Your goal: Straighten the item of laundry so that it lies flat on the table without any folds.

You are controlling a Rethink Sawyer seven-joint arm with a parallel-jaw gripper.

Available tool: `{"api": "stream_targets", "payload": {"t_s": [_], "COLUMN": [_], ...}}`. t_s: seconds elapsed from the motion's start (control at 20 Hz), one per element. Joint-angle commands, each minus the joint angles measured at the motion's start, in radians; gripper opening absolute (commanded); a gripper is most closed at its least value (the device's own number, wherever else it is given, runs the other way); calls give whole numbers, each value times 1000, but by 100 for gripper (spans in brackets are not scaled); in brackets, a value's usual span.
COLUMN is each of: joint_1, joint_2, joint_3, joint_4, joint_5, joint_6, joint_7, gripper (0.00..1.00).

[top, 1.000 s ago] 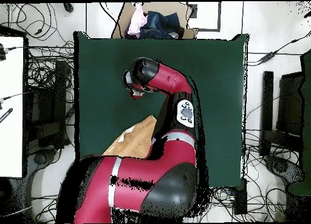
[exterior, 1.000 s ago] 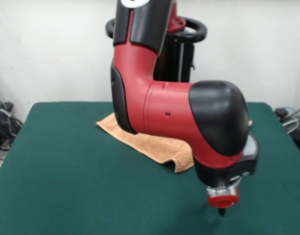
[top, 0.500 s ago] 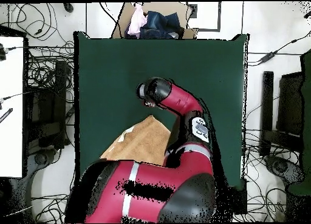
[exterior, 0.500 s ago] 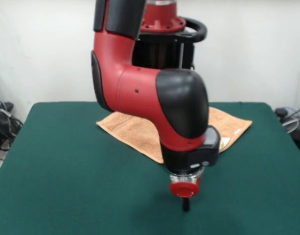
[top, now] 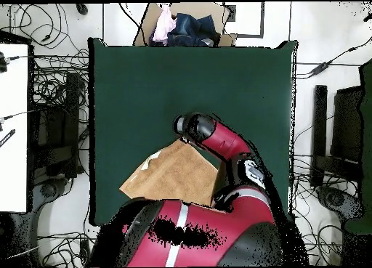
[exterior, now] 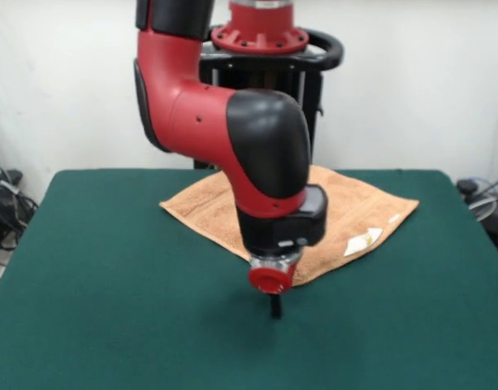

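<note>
Nearest the front camera lay a broad stretch of the table (exterior: 110,325), a large rectangle covered in dark green, matte, felt-like cloth. Just beyond that bare strip the gripper (exterior: 274,307) hung low over the felt, a thin dark tip pointing straight down below a round, glossy red collar. The tip showed as 1 narrow dark sliver, so I cannot tell whether it was parted or closed, and it held nothing that could be seen. It sat just in front of the towel's near corner, at about 6 o'clock from the towel's middle.

Behind it lay the towel (exterior: 354,207), peach-orange terry with a nubbly looped surface, roughly square and turned like a diamond, spread flat on the felt toward the table's far side. A small white label (exterior: 362,240) with a yellow mark lay on the cloth at about 4 o'clock from the towel's middle, near its edge. The arm (exterior: 232,138), smooth red shells with rounded black joint caps, crossed over the towel's centre and hid part of it.

In the overhead view the towel (top: 174,174) lay toward the table's (top: 123,98) bottom edge, with the gripper end of the arm (top: 190,126) at its 1 o'clock corner.
</note>
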Motion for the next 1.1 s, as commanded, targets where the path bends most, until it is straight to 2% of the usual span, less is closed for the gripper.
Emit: {"api": "stream_targets", "payload": {"t_s": [0.05, 0.5, 0.75, 0.8, 1.1], "joint_1": [-31, -107, -153, -132, -144], "joint_2": [-37, -77, -85, -109, -126], "joint_3": [75, 70, 42, 64, 85], "joint_4": [237, 291, 237, 297, 347], "joint_5": [-2, -6, -18, -9, -10], "joint_6": [-18, -16, 64, 23, -12], "joint_7": [52, 19, -8, 14, 21], "gripper": [100, 100, 100, 100, 100]}}
